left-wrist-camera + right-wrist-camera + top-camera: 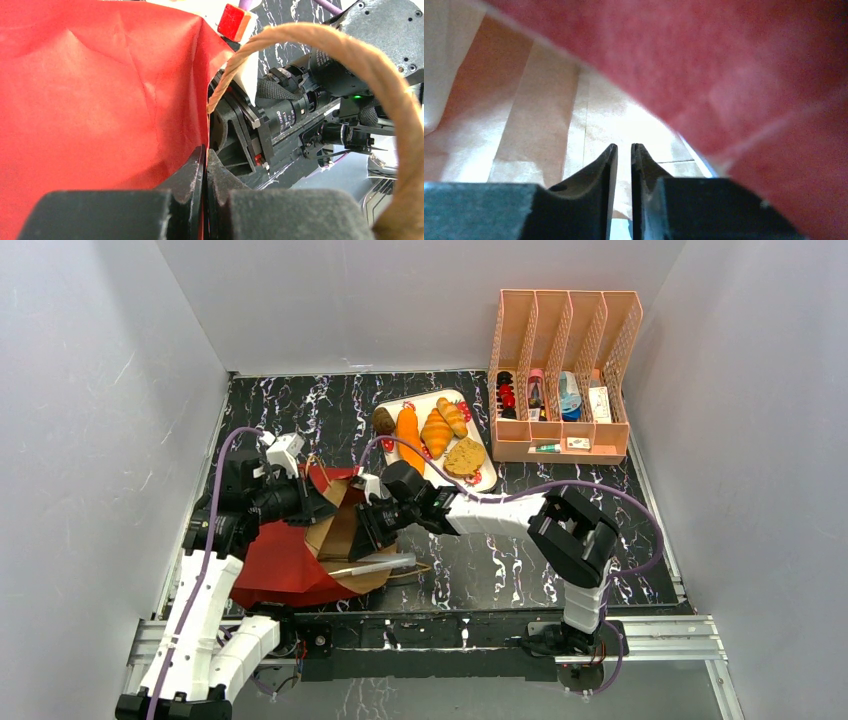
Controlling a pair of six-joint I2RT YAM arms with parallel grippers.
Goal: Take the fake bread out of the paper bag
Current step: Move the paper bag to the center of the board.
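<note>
The paper bag [280,562] lies on its side at the left, red half toward me, kraft mouth facing right. My left gripper [318,502] is shut on the bag's upper rim; the left wrist view shows its jaws [206,156] pinching the red paper [100,100], with a twine handle [350,50] looping in front. My right gripper [366,525] is inside the bag's mouth; its jaws [624,148] stand almost together and empty over kraft paper [539,115]. The fake bread lies on the strawberry-print tray [488,480]: roll [383,421], baguette [407,426], croissants [437,433], slice [464,456].
A long whitish object lies by the bag's mouth near the front. A pink divided organizer [565,370] with small items stands at the back right. White walls close in the left, back and right sides.
</note>
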